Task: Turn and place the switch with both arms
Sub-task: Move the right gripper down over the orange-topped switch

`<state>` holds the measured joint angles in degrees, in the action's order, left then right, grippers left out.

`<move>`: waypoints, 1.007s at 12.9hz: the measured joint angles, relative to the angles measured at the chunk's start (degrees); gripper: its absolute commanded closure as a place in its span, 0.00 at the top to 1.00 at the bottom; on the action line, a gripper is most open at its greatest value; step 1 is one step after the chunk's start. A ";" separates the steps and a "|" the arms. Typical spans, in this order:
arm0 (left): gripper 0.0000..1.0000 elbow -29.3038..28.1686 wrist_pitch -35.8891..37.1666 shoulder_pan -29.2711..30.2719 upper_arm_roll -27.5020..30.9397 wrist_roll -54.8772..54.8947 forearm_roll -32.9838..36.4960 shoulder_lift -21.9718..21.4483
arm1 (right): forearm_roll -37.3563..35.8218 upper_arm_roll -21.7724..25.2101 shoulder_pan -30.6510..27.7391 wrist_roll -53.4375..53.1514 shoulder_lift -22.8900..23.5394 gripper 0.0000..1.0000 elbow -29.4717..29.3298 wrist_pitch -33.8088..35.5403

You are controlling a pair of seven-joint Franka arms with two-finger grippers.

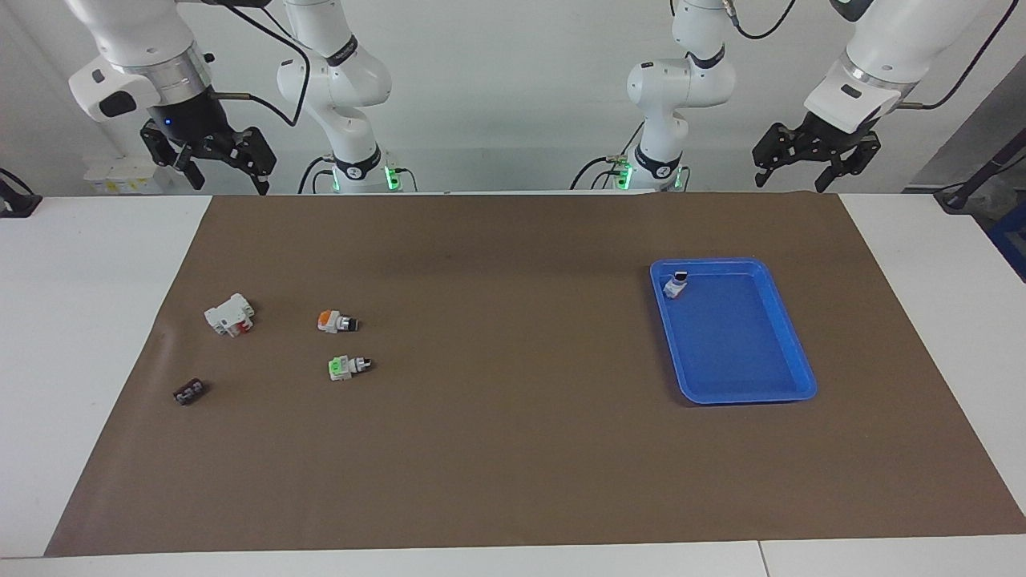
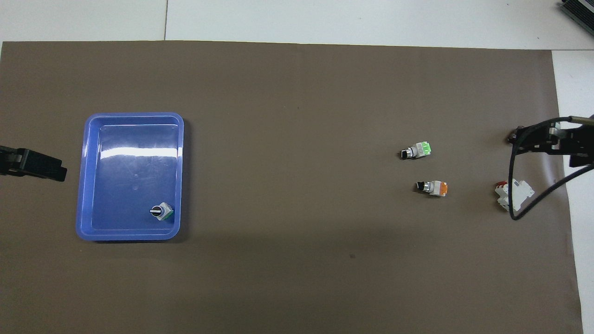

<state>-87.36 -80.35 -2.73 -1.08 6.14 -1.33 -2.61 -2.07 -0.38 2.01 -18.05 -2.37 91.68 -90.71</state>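
Observation:
The orange-faced switch (image 1: 335, 322) lies on its side on the brown mat toward the right arm's end, also in the overhead view (image 2: 432, 187). Its black-and-silver knob points toward the table's middle. My right gripper (image 1: 230, 183) hangs open and empty, high over the mat's edge at the right arm's end; in the overhead view (image 2: 533, 141) it shows at the mat's edge at that end. My left gripper (image 1: 789, 180) hangs open and empty, high above the left arm's end, and shows beside the tray in the overhead view (image 2: 46, 169). The left arm waits; the right arm is moving.
A green-faced switch (image 1: 347, 366) (image 2: 416, 150) lies just farther from the robots than the orange one. A white-and-red block (image 1: 230, 314) (image 2: 513, 195) and a small black part (image 1: 189, 392) lie nearby. A blue tray (image 1: 737, 344) (image 2: 134, 153) toward the left arm's end holds another switch (image 1: 677, 284) (image 2: 161, 211).

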 measured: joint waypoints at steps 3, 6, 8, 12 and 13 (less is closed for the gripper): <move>1.00 -0.03 0.00 0.00 0.00 0.00 0.00 0.00 | 0.00 -0.07 0.57 -3.76 -0.34 1.00 7.91 -9.72; 1.00 -0.21 0.00 0.00 -0.03 0.00 0.00 -0.07 | 0.00 0.14 -0.03 -6.96 -1.18 1.00 17.74 -19.50; 1.00 -0.53 0.00 0.00 -0.04 0.00 0.00 -0.25 | 0.00 0.18 -0.19 -11.57 -0.09 1.00 23.42 -26.84; 1.00 -0.82 0.00 0.00 -0.04 0.00 0.00 -0.40 | 0.00 0.18 -0.19 -22.65 5.51 1.00 29.26 -37.39; 1.00 -0.82 0.00 0.00 -0.04 0.00 0.00 -0.41 | 0.00 0.19 -0.21 -25.76 6.81 1.00 30.47 -39.87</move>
<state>-88.19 -80.35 -2.73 -1.12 6.14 -1.33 -3.02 -2.07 -0.19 1.81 -43.81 4.44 122.16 -130.57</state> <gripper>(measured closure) 0.000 0.000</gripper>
